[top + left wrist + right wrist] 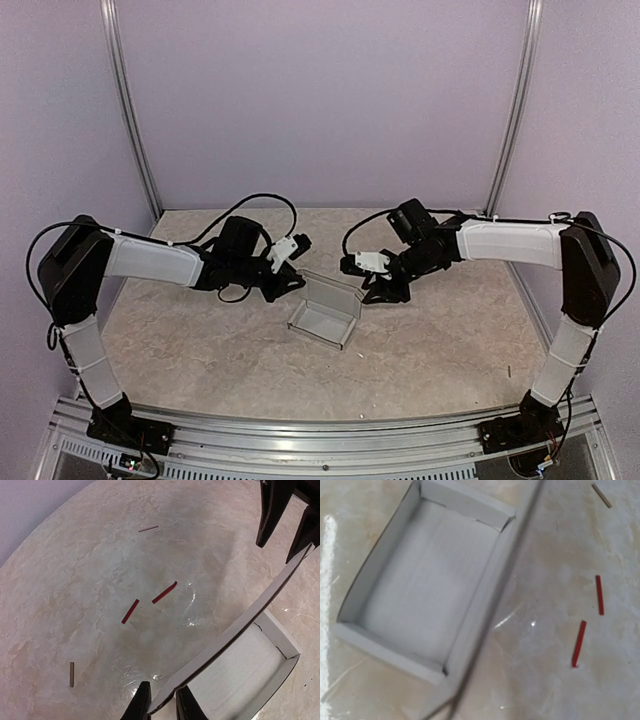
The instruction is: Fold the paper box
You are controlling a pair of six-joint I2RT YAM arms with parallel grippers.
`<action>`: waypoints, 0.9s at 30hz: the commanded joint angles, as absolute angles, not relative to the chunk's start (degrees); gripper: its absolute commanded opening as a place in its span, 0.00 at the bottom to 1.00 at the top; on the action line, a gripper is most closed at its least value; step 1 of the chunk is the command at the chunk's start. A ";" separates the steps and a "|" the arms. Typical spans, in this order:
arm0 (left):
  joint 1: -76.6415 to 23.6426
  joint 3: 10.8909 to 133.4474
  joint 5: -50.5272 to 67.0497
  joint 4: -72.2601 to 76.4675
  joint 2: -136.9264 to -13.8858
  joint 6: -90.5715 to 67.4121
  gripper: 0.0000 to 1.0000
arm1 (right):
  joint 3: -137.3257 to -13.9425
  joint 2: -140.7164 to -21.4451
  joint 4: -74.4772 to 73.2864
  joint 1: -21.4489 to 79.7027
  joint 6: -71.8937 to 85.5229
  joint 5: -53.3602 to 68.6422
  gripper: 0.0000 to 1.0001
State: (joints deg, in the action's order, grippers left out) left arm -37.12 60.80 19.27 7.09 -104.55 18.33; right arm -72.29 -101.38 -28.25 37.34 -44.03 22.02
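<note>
We are looking at soft, even light coming from overhead. In the top view the walls (320, 100) are taking on a lilac tint and the arms (150, 262) are casting only faint shadows on the table (200, 350). In the left wrist view the lens is bulging the table into a dome, a broad dim patch is lying across its middle, and small glints are shining beside the box (240, 675). In the right wrist view glare is streaking down the left edge, and the flap (506, 565) is blurring into a grey line near the lens.

Paper box (420, 580) lies open near two red strips (599, 595)
</note>
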 commanded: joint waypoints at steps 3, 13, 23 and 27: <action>-38.03 62.14 20.91 7.32 -104.50 17.83 0.13 | -72.80 -102.10 -26.48 39.26 -43.77 21.03 0.33; -40.86 63.44 19.60 5.02 -103.98 15.07 0.05 | -70.06 -100.25 -24.60 41.26 -43.82 19.50 0.33; -41.84 65.39 18.04 1.79 -105.07 10.91 0.02 | -64.73 -96.13 -28.00 41.31 -48.84 16.13 0.38; -42.33 66.70 18.05 0.73 -106.05 8.52 0.02 | -62.97 -94.55 -27.46 41.29 -48.28 17.62 0.39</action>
